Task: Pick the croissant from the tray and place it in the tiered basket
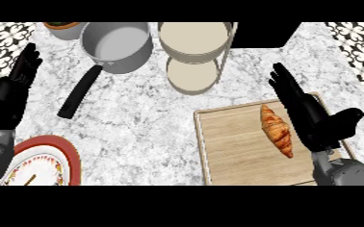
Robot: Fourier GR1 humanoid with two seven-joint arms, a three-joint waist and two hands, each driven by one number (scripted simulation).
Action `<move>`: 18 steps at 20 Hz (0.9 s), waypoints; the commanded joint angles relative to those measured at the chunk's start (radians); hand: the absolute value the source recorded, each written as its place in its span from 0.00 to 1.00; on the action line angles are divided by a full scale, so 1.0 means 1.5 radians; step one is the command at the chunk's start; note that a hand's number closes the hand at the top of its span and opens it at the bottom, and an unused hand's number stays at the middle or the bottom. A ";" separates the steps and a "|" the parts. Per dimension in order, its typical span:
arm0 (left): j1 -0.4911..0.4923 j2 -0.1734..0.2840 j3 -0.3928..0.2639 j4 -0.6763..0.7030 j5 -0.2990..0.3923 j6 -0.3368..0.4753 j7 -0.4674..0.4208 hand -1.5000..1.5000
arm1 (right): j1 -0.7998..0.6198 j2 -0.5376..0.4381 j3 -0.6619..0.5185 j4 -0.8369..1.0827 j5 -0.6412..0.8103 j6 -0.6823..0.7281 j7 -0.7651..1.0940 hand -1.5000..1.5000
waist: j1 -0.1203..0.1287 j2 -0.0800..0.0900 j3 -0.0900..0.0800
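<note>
Right hand (pixel 313 113) hovering open, fingers straight, just beside croissant (pixel 277 130) on tray (pixel 227 149), holding nothing | left hand (pixel 16 84) resting open at left edge | tiered basket (pixel 194 53) and pot (pixel 117 45) standing behind on worktop (pixel 135 120)

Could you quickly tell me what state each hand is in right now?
Left hand: open, holding nothing, resting at the left edge.
Right hand: open, holding nothing, beside the golden-brown croissant.

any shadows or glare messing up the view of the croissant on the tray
Head view: the croissant shows evenly lit and glare-free on the tray; the right hand beside it covers the tray's right edge, not the pastry.
</note>
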 commanded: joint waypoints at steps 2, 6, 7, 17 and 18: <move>0.008 -0.068 -0.037 -0.012 0.019 -0.012 0.029 0.50 | 0.053 -0.048 -0.003 -0.043 0.073 0.044 -0.130 1.00 | 0.003 -0.002 0.004; 0.019 -0.136 -0.076 -0.004 0.087 -0.052 0.090 0.50 | 0.018 -0.133 -0.024 -0.094 0.162 0.105 -0.308 1.00 | -0.023 -0.007 0.006; 0.043 -0.132 -0.065 0.007 0.093 -0.048 0.082 0.50 | 0.030 -0.145 -0.149 -0.014 0.221 -0.080 -0.246 1.00 | -0.071 -0.012 0.002; 0.040 -0.179 -0.110 -0.079 0.110 -0.046 0.165 0.50 | 0.296 -0.079 -0.102 -0.008 0.362 -0.150 -0.596 0.00 | 0.003 -0.004 0.004; 0.045 -0.196 -0.115 -0.043 0.093 -0.040 0.130 0.50 | 0.323 -0.091 -0.109 -0.008 0.392 -0.178 -0.584 0.00 | -0.004 -0.002 0.003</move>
